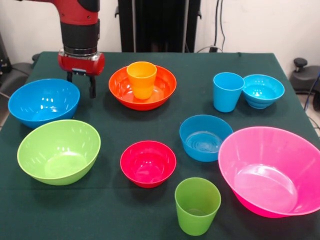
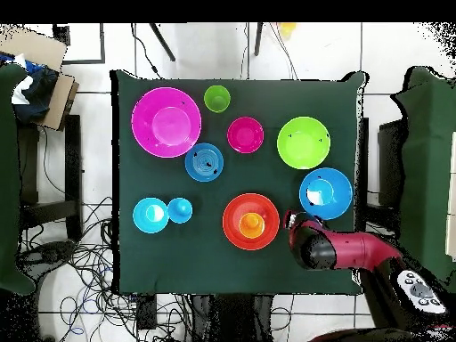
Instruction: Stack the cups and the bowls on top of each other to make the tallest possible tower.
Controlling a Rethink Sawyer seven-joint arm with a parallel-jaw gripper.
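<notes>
My gripper (image 1: pixel 81 84) hangs open and empty just above the table, between the large blue bowl (image 1: pixel 44 101) and the wide orange bowl (image 1: pixel 165 82). The orange cup (image 1: pixel 142 79) stands upright inside the orange bowl. The lime green bowl (image 1: pixel 59 151), small red bowl (image 1: pixel 148 163), medium blue bowl (image 1: pixel 205 137) and large pink bowl (image 1: pixel 272 170) sit apart nearer the camera. The green cup (image 1: pixel 197 205) stands at the front. The light blue cup (image 1: pixel 227 91) touches the small turquoise bowl (image 1: pixel 262 90). In the overhead view the gripper (image 2: pixel 290 221) is beside the orange bowl (image 2: pixel 232 218).
The dark green table (image 1: pixel 115 215) fills the view. The black pedestal (image 1: pixel 157 25) stands behind it. Cables lie on the floor (image 2: pixel 80 258) beside the table in the overhead view.
</notes>
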